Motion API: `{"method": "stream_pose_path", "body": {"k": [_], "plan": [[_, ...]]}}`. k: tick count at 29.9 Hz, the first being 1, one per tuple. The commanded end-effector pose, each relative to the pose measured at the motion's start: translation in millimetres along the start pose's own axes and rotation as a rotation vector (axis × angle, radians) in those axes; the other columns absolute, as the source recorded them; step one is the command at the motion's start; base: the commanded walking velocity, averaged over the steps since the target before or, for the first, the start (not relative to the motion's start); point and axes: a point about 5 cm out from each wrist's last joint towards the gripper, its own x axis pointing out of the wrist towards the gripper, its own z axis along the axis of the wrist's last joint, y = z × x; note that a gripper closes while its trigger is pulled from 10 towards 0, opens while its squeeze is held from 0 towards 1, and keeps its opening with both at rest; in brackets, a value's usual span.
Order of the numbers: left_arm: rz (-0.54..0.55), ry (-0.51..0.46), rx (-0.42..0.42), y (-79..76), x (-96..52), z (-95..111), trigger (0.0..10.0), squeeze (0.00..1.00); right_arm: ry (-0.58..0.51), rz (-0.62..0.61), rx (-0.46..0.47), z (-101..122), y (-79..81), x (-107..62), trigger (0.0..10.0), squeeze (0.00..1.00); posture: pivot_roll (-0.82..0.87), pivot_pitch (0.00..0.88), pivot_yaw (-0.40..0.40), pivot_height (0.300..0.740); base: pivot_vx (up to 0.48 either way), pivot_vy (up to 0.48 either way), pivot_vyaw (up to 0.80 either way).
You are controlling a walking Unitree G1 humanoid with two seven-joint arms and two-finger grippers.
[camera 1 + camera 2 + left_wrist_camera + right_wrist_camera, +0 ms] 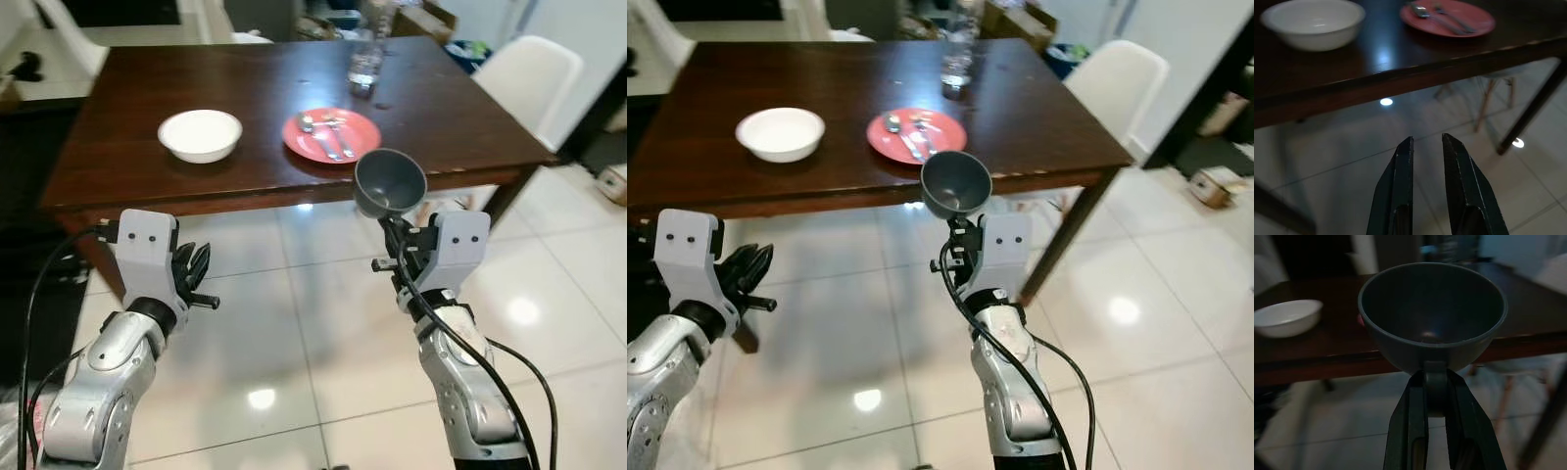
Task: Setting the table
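One grey bowl sits pinched by its handle in the right pincer, short of the table.

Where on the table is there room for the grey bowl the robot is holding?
The right gripper holds the grey bowl. Bare wood lies right of the red plate toward the table corner, and left of the white bowl. It is tighter between them and by the glass.

You've got a dark wood table w/ a white chair at its right end, glossy white tile floor reflecting ceiling lights, cardboard box far right.
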Motion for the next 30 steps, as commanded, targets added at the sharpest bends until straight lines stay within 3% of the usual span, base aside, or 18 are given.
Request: {"method": "stream_pose_path", "body": {"k": [1,7,11,13,14,16,17,18,21,23,25,30], "plan": [[0.006,0.023,0.003,1.8,-1.1,-5.9,10.0,0.0,0.026,-0.009,0.011,-5.7,-1.7,-2.6,10.0,0.0,0.0,0.065,0.031,0.74,0.0,0.0,-0.8],[0.03,0.077,-0.004,7.9,-2.6,-23.0,10.0,0.0,0.071,-0.011,-0.004,-17.8,-4.4,-6.1,10.0,0.0,0.0,0.064,0.03,0.74,0.0,0.0,-0.8],[0.067,0.131,0.017,18.2,-5.2,-43.9,10.0,0.0,0.174,0.005,-0.09,-48.7,-13.4,-17.4,10.0,0.0,0.0,0.064,0.03,0.74,0.0,0.0,-0.8],[0.072,0.137,0.021,19.7,-5.4,-47.0,10.0,0.0,0.192,0.009,-0.109,-53.8,-15.3,-19.6,10.0,0.0,0.0,0.064,0.03,0.74,0.0,0.0,-0.8],[0.108,0.195,0.043,27.3,-7.8,-68.9,10.0,0.0,0.295,-0.007,-0.129,-80.4,-28.1,-31.0,10.0,0.0,0.0,0.063,0.026,0.74,0.0,0.0,-0.8],[0.129,0.255,0.057,32.8,-11.5,-89.1,10.0,0.0,0.378,-0.027,-0.142,-100.8,-39.3,-42.1,10.0,0.0,0.0,0.064,0.024,0.74,0.0,0.0,-0.8],[0.129,0.255,0.057,32.8,-11.5,-89.1,10.0,0.0,0.378,-0.027,-0.142,-100.8,-39.3,-42.1,10.0,0.0,0.0,0.064,0.024,0.74,0.0,0.0,-0.8],[0.137,0.329,0.063,36.4,-15.7,-112.0,10.0,0.0,0.458,-0.049,-0.163,-120.1,-52.0,-55.1,10.0,0.0,0.0,0.065,0.02,0.74,0.0,0.0,-0.79],[0.143,0.428,0.072,39.8,-22.9,-141.8,10.0,0.0,0.538,-0.08,-0.174,-138.5,-64.1,-68.8,10.0,0.0,-0.01,0.064,0.02,0.74,0.0,0.0,-0.78],[0.146,0.444,0.075,40.7,-24.8,-147.0,10.0,0.0,0.557,-0.083,-0.177,-142.6,-66.3,-71.9,10.0,0.0,-0.01,0.064,0.02,0.74,0.0,0.0,-0.78],[0.164,0.503,0.076,44.3,-33.6,-167.1,10.0,0.0,0.626,-0.089,-0.201,-157.6,-73.7,-85.0,10.0,0.0,-0.01,0.064,0.015,0.74,0.0,0.0,-0.78],[0.171,0.511,0.077,46.4,-37.9,-176.5,10.0,0.0,0.653,-0.027,-0.221,-166.6,-70.3,-95.9,10.0,0.0,-0.01,0.067,0.011,0.74,0.0,0.0,-0.79]]}}
